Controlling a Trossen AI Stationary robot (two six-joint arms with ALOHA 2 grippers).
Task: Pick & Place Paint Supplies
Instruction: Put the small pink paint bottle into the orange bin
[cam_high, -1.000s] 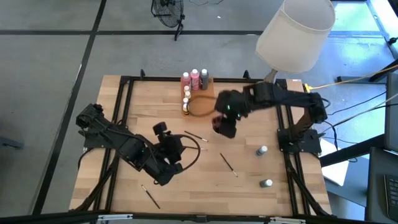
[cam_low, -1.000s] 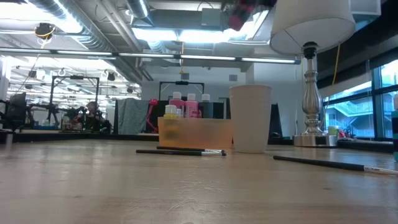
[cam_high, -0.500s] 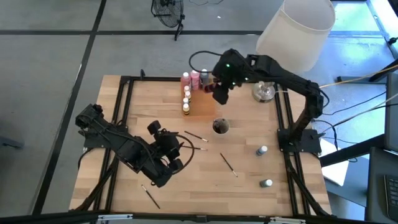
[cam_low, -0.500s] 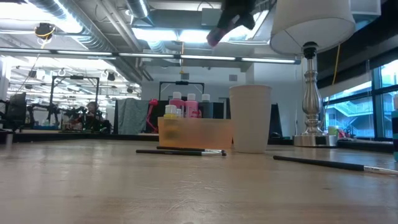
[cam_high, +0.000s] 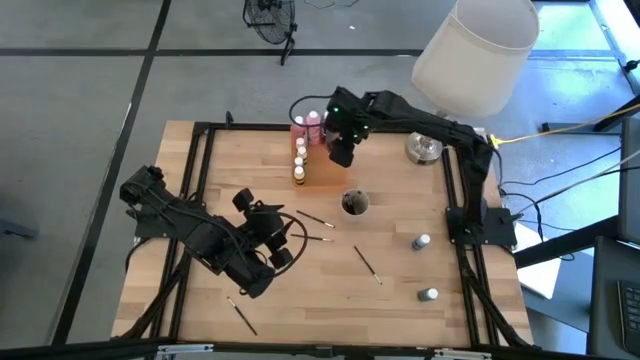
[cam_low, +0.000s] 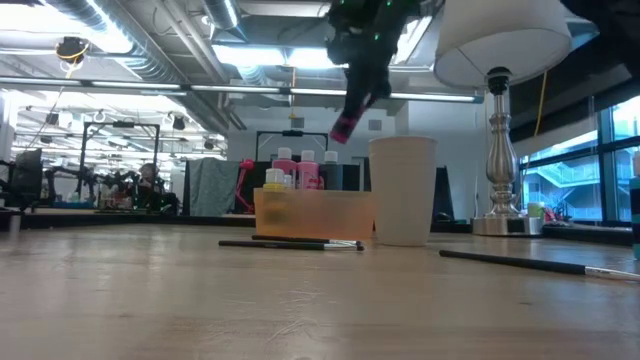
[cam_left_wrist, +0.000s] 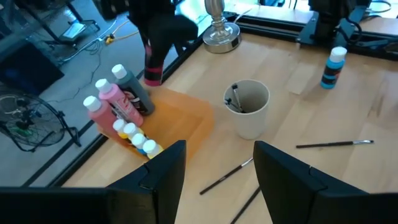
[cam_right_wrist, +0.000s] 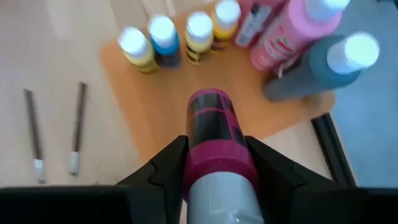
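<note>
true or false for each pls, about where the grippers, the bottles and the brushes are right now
1. The right gripper is shut on a magenta paint bottle above the orange tray. True.
2. The left gripper holds a paintbrush. False: its fingers stand open with nothing between them, over the table's near left part.
3. The white cup lies tipped on its side. False: it stands upright, with brushes inside.
4. Two pink bottles and a grey bottle stand at the tray's far end. True.
5. Every paintbrush is already in the cup. False: several still lie on the table, such as one paintbrush near the middle.
</note>
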